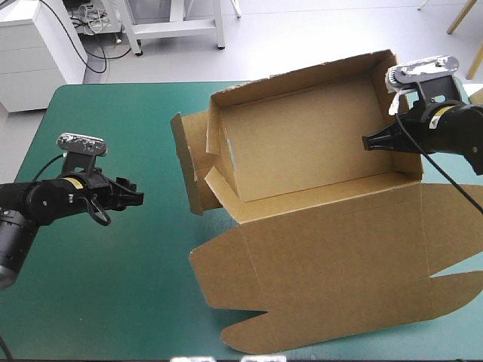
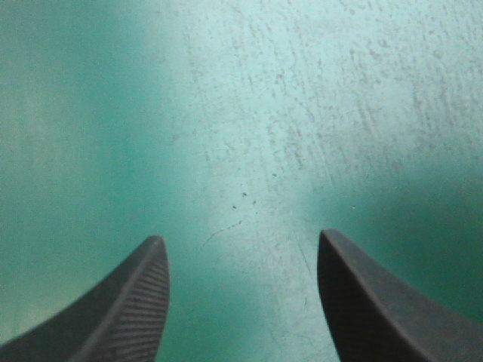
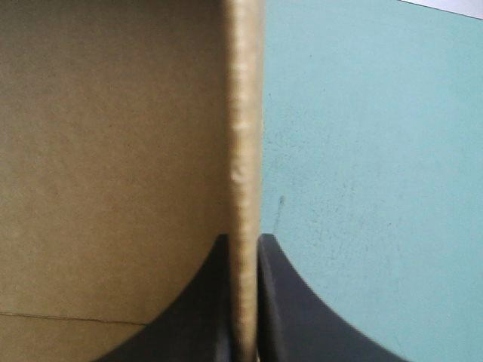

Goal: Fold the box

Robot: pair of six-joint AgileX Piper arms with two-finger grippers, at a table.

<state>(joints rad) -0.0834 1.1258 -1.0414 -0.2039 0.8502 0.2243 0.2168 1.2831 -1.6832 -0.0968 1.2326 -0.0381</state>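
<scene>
Box (image 1: 302,143) is sitting as an open tray of brown board over the right half of the table (image 1: 113,302). It is spreading from about 12 o'clock round to 5 o'clock of the table's middle. Its walls are standing raised and its lid (image 1: 339,264) is lying flat toward the near edge at 6 o'clock. On the tray's 9 o'clock side an end flap (image 1: 185,162) is standing loose and leaning outward.

From 3 o'clock the right claw (image 1: 367,142) is reaching in and pinching the tray's right end wall (image 3: 245,151). In the right wrist view its black fingers (image 3: 196,302) are pressing on that wall's edge, one inside the box and the other outside over the teal-green cover (image 3: 377,188).

At 9 o'clock of the box, well apart from it, the left claw (image 1: 136,197) is hovering with its fingers spread, the cover showing between them.
</scene>
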